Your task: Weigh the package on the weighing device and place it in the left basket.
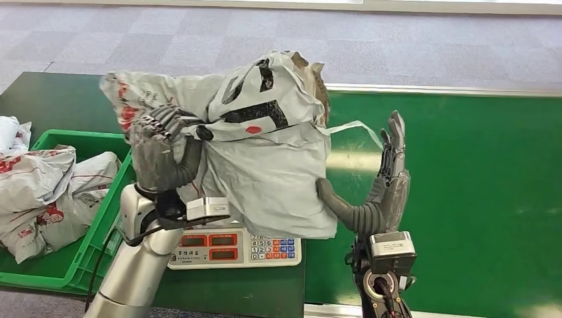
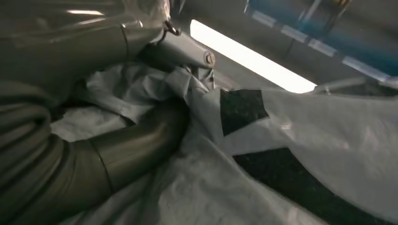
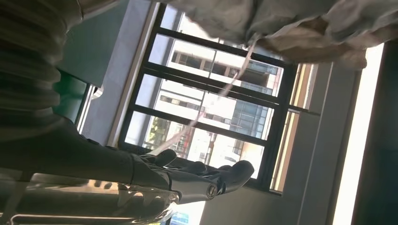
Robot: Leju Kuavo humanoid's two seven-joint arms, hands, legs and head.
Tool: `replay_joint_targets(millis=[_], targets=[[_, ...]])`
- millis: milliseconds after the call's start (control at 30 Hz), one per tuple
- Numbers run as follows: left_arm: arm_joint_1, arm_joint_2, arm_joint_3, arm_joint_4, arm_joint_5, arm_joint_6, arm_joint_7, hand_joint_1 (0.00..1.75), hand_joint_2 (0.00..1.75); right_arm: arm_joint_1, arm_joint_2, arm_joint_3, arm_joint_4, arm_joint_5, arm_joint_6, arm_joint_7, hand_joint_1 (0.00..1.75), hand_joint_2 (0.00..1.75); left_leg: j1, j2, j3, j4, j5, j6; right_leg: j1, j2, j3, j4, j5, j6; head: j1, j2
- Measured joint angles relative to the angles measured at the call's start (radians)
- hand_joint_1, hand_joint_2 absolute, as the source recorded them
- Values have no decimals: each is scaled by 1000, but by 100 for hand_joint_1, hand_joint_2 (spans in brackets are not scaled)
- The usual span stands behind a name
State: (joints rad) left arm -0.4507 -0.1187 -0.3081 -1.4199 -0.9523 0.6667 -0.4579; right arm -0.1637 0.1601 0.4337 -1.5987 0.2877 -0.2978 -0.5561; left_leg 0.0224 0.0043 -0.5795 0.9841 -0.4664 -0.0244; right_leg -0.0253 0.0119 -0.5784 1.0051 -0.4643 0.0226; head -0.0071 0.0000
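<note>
A big crumpled grey package (image 1: 265,152) with black and red print stands tall over the weighing scale (image 1: 235,248), hiding its platform. Whether its lower edge rests on the scale I cannot tell. My left hand (image 1: 159,149) grips the package's upper left side; in the left wrist view the thumb (image 2: 136,145) presses into the grey wrap (image 2: 305,140). My right hand (image 1: 384,192) stands open at the package's right, fingers straight up and its thumb touching the lower right edge. The right wrist view shows those fingers (image 3: 202,176) bare, with the package (image 3: 281,23) beyond them.
The green basket (image 1: 79,262) sits left of the scale and holds other grey parcels (image 1: 46,192). A green conveyor belt (image 1: 477,199) stretches to the right. A thin white strip (image 1: 358,127) trails from the package toward my right hand.
</note>
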Motion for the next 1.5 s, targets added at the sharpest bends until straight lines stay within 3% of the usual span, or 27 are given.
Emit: replay_joint_targets(millis=[67, 100, 300, 367, 467, 533, 700, 833, 867, 967, 1000, 1100, 1267, 1500], targets=[[50, -11, 89, -164, -35, 32, -81, 170, 175, 6, -4, -1, 21, -8, -18, -9, 0, 175, 0, 0, 0, 0, 0, 0, 0, 0, 0, 0, 0, 0, 0, 0], [57, -12, 123, -188, -54, 32, -76, 171, 175, 10, -6, -1, 26, -9, -23, -12, 0, 175, 0, 0, 0, 0, 0, 0, 0, 0, 0, 0, 0, 0, 0, 0], [69, 17, 325, -223, -109, 32, 18, 175, 175, 44, -18, -3, 38, -9, -46, -25, 0, 175, 0, 0, 1, 0, 1, 0, 0, 0, 1, 0, 0, 0, 0, 0], [66, 42, 364, -214, -169, 31, 114, 175, 175, 50, -20, -4, 40, -11, -48, -25, 0, 175, 0, 0, 0, 0, 1, 0, 0, -1, 1, 0, 0, 0, 0, 0], [35, 143, 411, -142, -247, 21, 341, 175, 175, 56, -21, -4, 41, -19, -45, -22, 0, 175, 0, 2, 1, 0, 1, 0, 1, 1, 0, 0, 0, 0, 0, 0], [-4, 229, 449, -61, -272, 11, 443, 175, 175, 58, -21, -4, 43, -25, -37, -17, 0, 175, 1, 2, 1, 0, 1, -1, 2, 2, -1, 1, 0, 0, 0, 0], [-68, 397, 541, 126, -298, -12, 526, 175, 175, 53, -19, 0, 54, -37, -21, -9, 0, 175, 3, 2, 0, -1, 1, -1, 3, 2, -1, 2, -1, -1, 1, 0], [-150, 547, 603, 360, -355, -87, 611, 170, 175, 40, -16, 7, 73, -50, -17, -2, 0, 175, 3, 7, 0, -1, 1, -2, 3, 6, -3, 2, 0, -2, 0, 0], [-167, 575, 614, 413, -376, -99, 635, 163, 175, 38, -15, 8, 77, -53, -15, 2, 0, 175, 3, 7, 0, -1, 1, -2, 3, 6, -3, 2, 0, -2, 1, 0], [-202, 630, 623, 529, -431, -121, 697, 36, 175, 31, -7, 12, 88, -55, -8, 13, 0, 175, 3, 3, 0, -1, 1, -2, 3, 3, -3, 2, -1, -3, 1, 0], [-215, 641, 624, 563, -436, -130, 703, 0, 175, 28, -4, 13, 92, -55, -7, 14, 0, 175, 3, 3, 0, -1, 1, -2, 3, 3, -3, 2, -1, -3, 1, 0], [-263, 656, 630, 656, -376, -169, 649, 0, 175, 26, 0, 17, 105, -53, -7, 17, 0, 175, 2, 2, 0, -1, 1, -2, 3, 1, -3, 2, -1, -3, 1, 0], [-318, 640, 634, 746, -261, -223, 579, 0, 175, 26, 0, 17, 116, -48, 0, 27, 0, 175, 2, 2, 0, 0, 1, -2, 2, 1, -2, 2, 0, -2, 1, 0], [-321, 565, 676, 744, 183, -379, 334, 0, 175, 44, -6, 13, 119, -45, 5, 30, 0, 175, 2, 2, 0, 0, 1, -2, 2, 1, -2, 2, 0, -2, 1, 0]])
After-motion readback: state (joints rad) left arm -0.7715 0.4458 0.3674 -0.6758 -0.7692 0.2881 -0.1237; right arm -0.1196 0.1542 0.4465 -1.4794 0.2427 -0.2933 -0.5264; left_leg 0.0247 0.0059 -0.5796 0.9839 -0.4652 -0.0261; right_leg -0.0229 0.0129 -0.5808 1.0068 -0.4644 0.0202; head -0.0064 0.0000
